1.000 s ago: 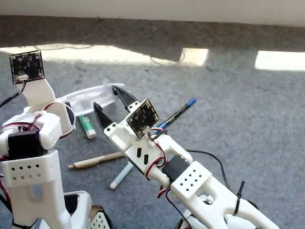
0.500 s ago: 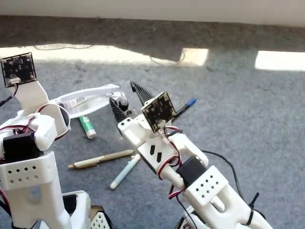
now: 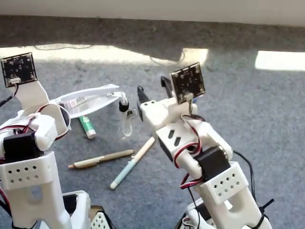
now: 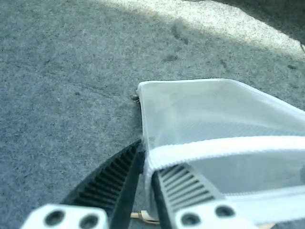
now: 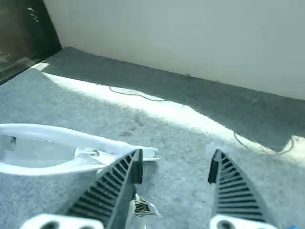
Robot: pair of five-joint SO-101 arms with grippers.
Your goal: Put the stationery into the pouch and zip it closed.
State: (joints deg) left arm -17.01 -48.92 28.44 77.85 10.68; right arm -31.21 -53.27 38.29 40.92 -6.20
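Note:
My left gripper (image 4: 147,161) is shut on the edge of the clear pouch (image 4: 214,119), holding it off the carpet. In the high view the pouch (image 3: 90,102) slants out from the left arm, its zip pull (image 3: 125,108) hanging at the free end. My right gripper (image 3: 152,87) stands open just right of that end, with nothing between its fingers. In the right wrist view the gripper (image 5: 177,160) is beside the pouch (image 5: 57,148). A green glue stick (image 3: 86,126), a beige pen (image 3: 100,159) and a pale blue pen (image 3: 133,162) lie on the carpet below.
Everything sits on grey carpet (image 3: 248,119) with sunlit patches along the far wall. A thin cable (image 3: 164,61) trails near the wall. The right arm's body (image 3: 200,157) stands over the carpet right of the pens.
My right gripper has swung rightward and up, away from the pouch's end, staying open. A blue pen seen earlier is now hidden behind the right arm. The pouch stayed at about the same height.

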